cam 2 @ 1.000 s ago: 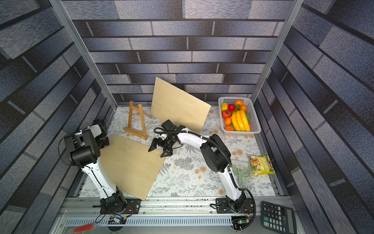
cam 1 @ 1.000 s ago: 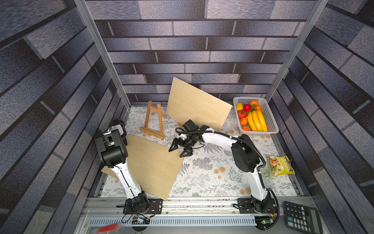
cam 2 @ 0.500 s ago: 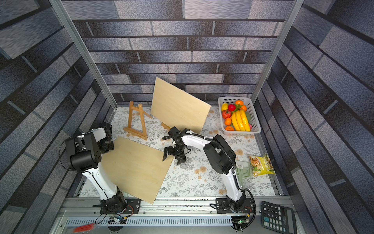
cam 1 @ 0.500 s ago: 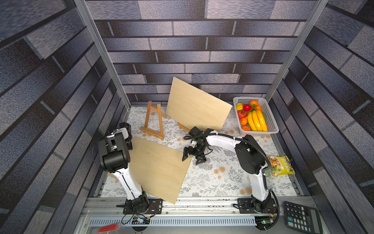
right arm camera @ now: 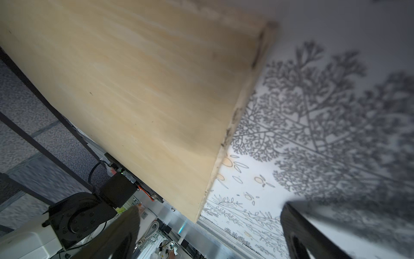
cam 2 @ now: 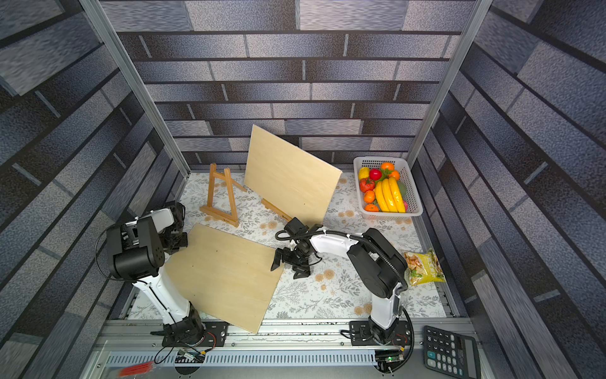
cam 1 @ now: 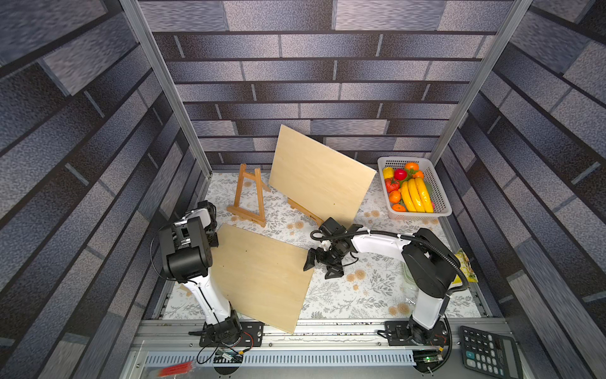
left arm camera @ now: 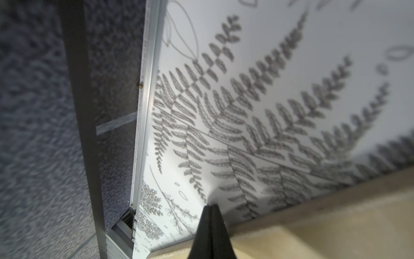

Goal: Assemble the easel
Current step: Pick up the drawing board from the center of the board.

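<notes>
Floral tablecloth (cam 1: 360,295) under brick-print walls, and the loose board (cam 1: 259,272) lies flat at front-left: pale plywood, its near corner over the front rail. The right gripper (cam 1: 320,267) gapes wide at its right corner, holding nothing. The left gripper (left arm camera: 210,207) is pinched closed at the far-left corner. My call: bite squarely on the edge, lift level, and head for the empty easel (cam 1: 248,197).

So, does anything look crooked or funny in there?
Yes. The flat board lies slanted, and its near corner sticks out past the table onto the metal rail at the front. That looks odd for a board meant to stand on an easel.
</notes>
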Robot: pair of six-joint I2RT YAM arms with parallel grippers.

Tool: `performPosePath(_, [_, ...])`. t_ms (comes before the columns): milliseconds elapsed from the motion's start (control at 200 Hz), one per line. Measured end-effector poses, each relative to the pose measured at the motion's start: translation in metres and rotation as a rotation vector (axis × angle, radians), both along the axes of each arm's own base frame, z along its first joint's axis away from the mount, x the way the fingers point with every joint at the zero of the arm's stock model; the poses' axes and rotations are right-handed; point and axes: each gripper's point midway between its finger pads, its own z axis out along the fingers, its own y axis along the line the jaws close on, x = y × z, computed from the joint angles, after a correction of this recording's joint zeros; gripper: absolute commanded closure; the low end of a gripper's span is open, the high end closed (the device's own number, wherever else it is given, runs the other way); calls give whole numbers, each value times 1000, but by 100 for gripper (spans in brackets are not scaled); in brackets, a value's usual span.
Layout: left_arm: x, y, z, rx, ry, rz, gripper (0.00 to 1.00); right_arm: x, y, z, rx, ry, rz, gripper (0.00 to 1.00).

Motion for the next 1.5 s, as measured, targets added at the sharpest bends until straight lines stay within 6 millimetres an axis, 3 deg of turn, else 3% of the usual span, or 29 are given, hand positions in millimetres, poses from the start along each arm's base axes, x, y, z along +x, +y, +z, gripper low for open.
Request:
performPosePath(125, [-6, -12, 0, -10, 19, -18, 100, -8, 3, 1, 32, 0, -13, 2])
performPosePath(241, [-14, -18, 0, -19, 33, -17, 100, -21, -8, 0, 23, 18, -37, 3])
performPosePath(416, [-20, -25, 0, -44, 38, -21, 100, -61, -23, -2, -16, 40, -56, 4])
performPosePath(531, [-22, -33, -1, -71, 45, -26, 100, -86, -15, -3, -11, 42, -56, 4])
performPosePath(701, [-18, -55, 2, -101, 50, -81, 100, -97, 7, -1, 60, 42, -116, 4])
performPosePath(852, [-15, -65, 10, -130, 15, -90, 100, -104, 10, -1, 54, 28, -186, 4])
performPosePath(1102, [-16, -76, 9, -194, 5, -81, 100, -150, 9, -6, 16, 33, -221, 6])
performPosePath(1263, [-15, -79, 10, -210, -4, -80, 100, -147, 12, -6, 28, 12, -281, 6])
performPosePath(1498, [-14, -84, 9, -222, -6, -91, 100, -146, 28, -1, 232, -56, -294, 10])
